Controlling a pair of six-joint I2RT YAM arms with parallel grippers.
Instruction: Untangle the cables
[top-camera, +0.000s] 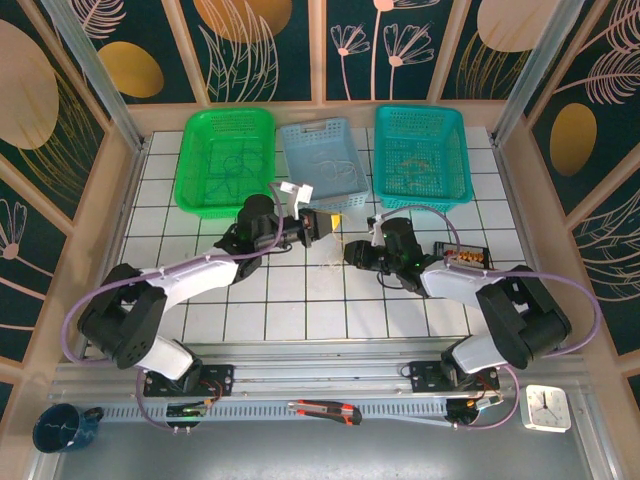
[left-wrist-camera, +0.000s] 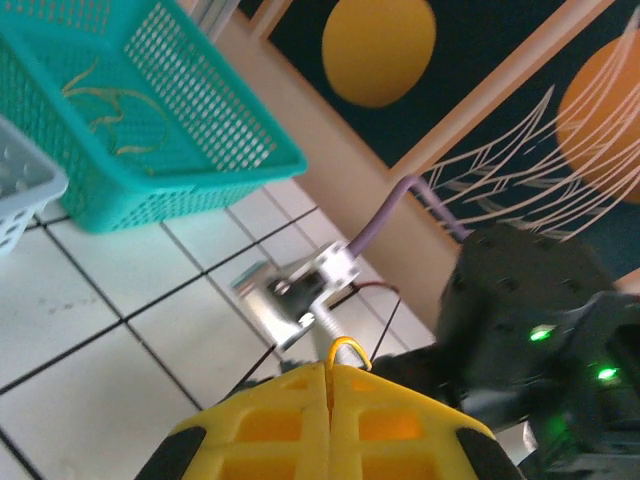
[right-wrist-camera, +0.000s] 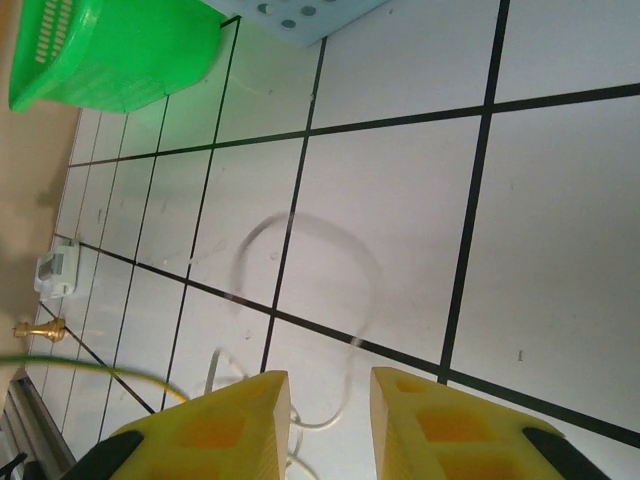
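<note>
Cables (right-wrist-camera: 250, 240): thin, whitish, loosely looped wire.

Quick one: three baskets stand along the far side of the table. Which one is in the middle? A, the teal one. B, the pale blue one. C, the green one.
B: in the top view the pale blue basket stands between the green basket on the left and the teal basket on the right.

White tiled tabletop (top-camera: 300, 300), black grout; dark wall panels (top-camera: 420, 40), gold leaf motifs; wooden frame (top-camera: 317, 50).
</note>
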